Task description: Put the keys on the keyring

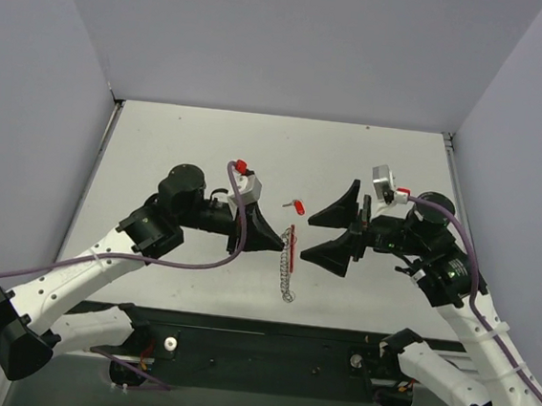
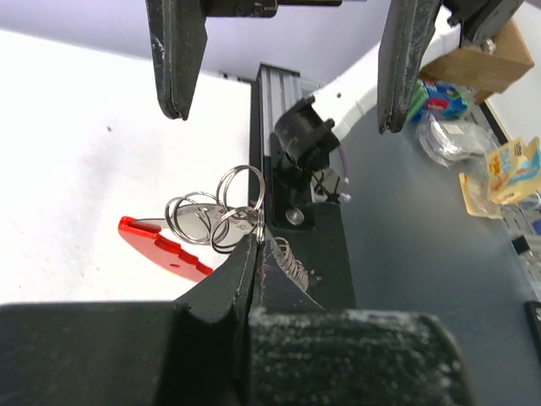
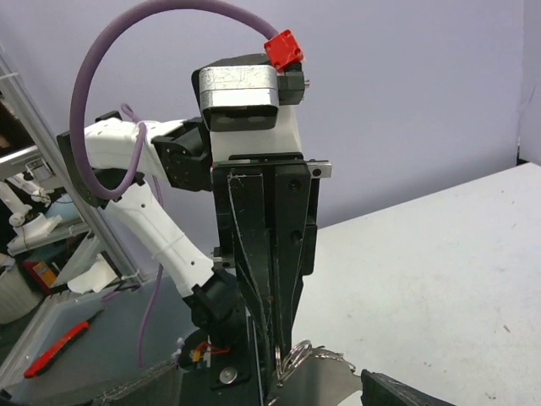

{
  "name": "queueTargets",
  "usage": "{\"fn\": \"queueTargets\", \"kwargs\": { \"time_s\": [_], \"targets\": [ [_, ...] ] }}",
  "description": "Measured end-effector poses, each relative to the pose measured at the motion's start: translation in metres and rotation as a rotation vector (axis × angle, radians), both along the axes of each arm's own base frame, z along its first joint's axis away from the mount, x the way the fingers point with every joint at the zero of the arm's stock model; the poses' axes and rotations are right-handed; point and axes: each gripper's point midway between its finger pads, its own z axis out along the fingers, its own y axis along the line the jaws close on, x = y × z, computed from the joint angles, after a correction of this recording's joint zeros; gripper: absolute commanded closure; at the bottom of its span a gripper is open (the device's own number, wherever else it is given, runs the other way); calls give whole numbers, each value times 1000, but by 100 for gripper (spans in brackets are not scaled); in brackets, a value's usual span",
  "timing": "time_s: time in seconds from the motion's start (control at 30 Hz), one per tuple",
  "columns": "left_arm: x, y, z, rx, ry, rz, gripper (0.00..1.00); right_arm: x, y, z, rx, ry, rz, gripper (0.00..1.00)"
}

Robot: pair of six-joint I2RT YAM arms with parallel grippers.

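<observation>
Two arms meet over the middle of the white surface [image 1: 190,147] in the overhead view. The left fingers [image 1: 266,233] are pressed together, their tips clamped on the keyring [image 1: 291,248]. It is a long thin piece seen edge-on, bright red at its far end and grey-silver and jagged at its near end. The right fingers [image 1: 338,208] are spread wide, one far and one near. They hold nothing, and their tips are just right of the keyring. The key [image 1: 299,207], a tiny thing with a red plastic head and a thin silver shaft, lies on the surface just beyond the keyring's far end. It sits between the two arms and touches neither.

From the left wrist, the left fingers [image 2: 245,288] show as a shut black wedge at the bottom. The keyring [image 2: 169,247] sits at their tips as a red toothed strip joined to overlapping silver wire loops. The right fingers [image 2: 176,51] hang from the top edge, set far apart with nothing between them.

From the right wrist, the left fingers [image 3: 270,279] stand upright, closed, under a grey and white wrist block. A silver loop of the keyring [image 3: 297,351] shows at their tips. Only the dark tips of the right fingers [image 3: 406,391] show, one at the bottom left and one at the bottom right.
</observation>
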Motion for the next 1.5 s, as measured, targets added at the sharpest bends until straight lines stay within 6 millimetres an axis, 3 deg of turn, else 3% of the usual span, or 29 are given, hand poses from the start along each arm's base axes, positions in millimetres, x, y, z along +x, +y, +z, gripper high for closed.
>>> {"fn": "queueTargets", "kwargs": {
  "time_s": [0.27,0.47,0.57,0.6,0.7,0.8,0.97,1.1,1.2,1.5],
  "targets": [
    [1,1,13,-107,-55,33,100,5,-2,3,11,1,-35,15],
    [-1,0,23,-184,-72,29,100,6,-1,5,20,-3,-35,27],
    [-5,0,32,-233,-82,10,100,7,0,3,22,3,-35,41],
    [-6,0,35,-249,-89,5,100,7,0,2,22,5,-35,52],
    [-11,1,47,-291,-105,-22,100,10,2,-1,22,18,-37,67],
    [-15,1,54,-320,-117,-50,100,12,4,-1,26,28,-38,71],
    [-17,-2,51,-318,-99,-80,100,14,6,1,47,30,-39,68],
    [-16,-3,49,-312,-92,-84,100,14,6,3,58,31,-39,48],
    [-15,-3,47,-303,-95,-79,100,14,4,3,63,31,-45,40],
    [-4,-1,35,-235,-109,0,100,13,-4,11,80,-2,-76,40]
  ]
}}
